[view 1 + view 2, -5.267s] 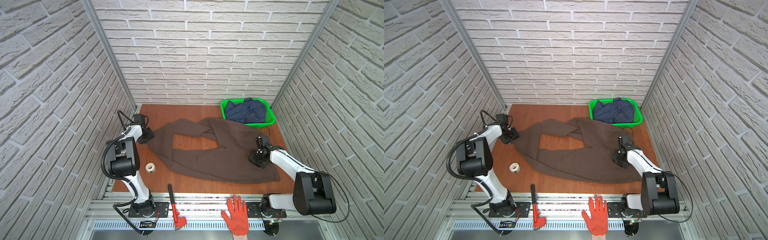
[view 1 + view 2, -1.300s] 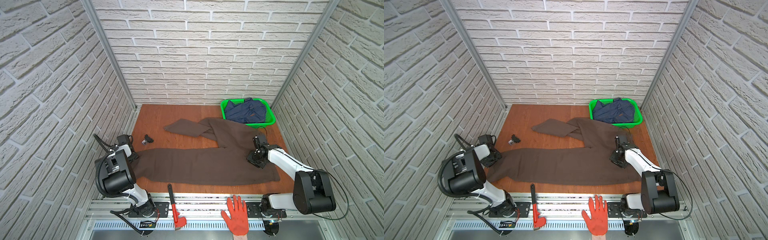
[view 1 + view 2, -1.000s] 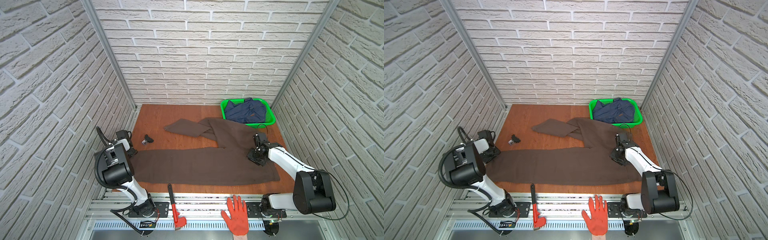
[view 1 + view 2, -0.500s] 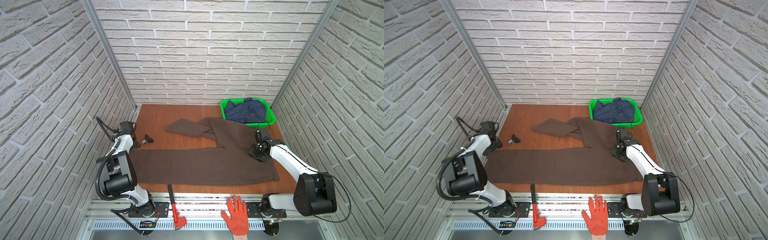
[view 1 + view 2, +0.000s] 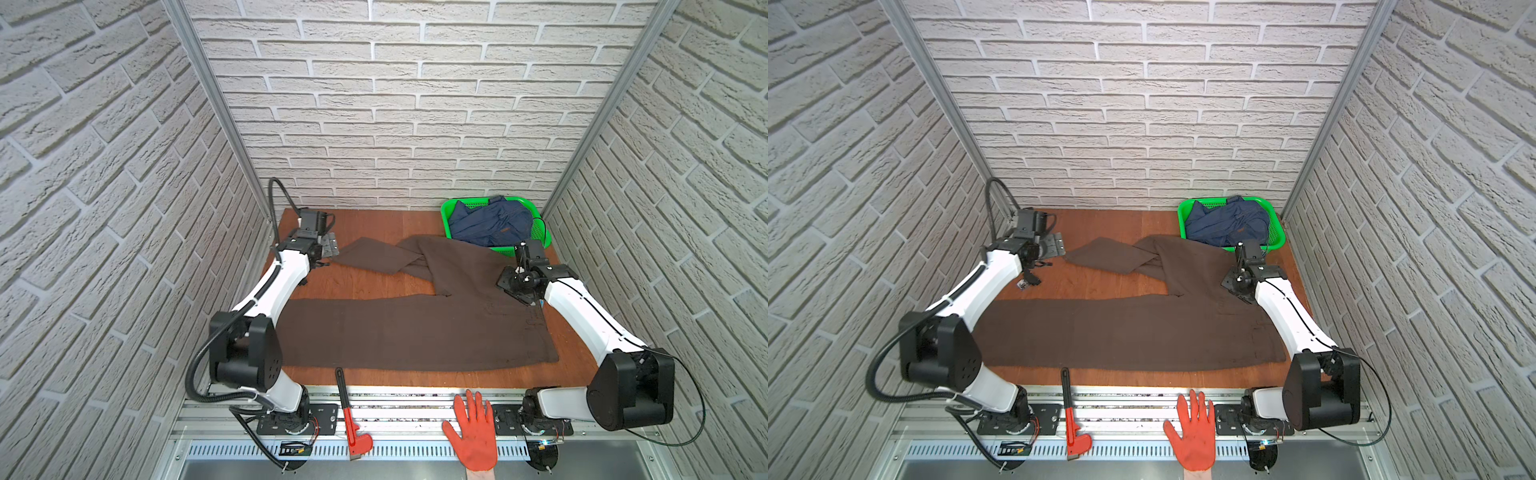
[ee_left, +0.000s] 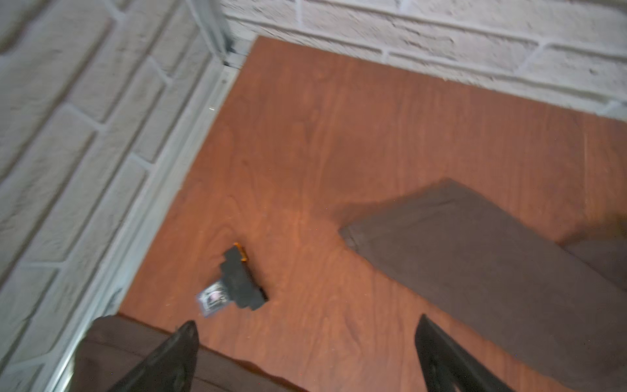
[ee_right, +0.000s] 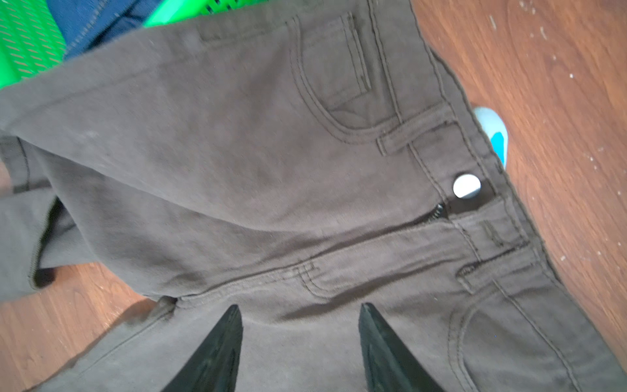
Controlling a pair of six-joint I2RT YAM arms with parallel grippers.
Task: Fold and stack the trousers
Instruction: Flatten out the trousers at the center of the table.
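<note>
Bench (image 5: 374,226): wooden, carries the trousers and basket.
Trousers (image 5: 415,328): flat on the bench. Near leg lies straight along the front edge, far leg is kinked and angles toward the back left, waist is at right, touching the basket (image 5: 445,212).
Left jaws: wide open, empty, above bare bench beside the far hem (image 6: 407,210).
Right jaws: partly open, empty, over the fly (image 7: 339,242).
Step, likely: lay far leg onto near leg. Pinch the hem corner, pin the waist, match the edges.
Black part (image 6: 241,281): near the hem, so steer clear.
</note>
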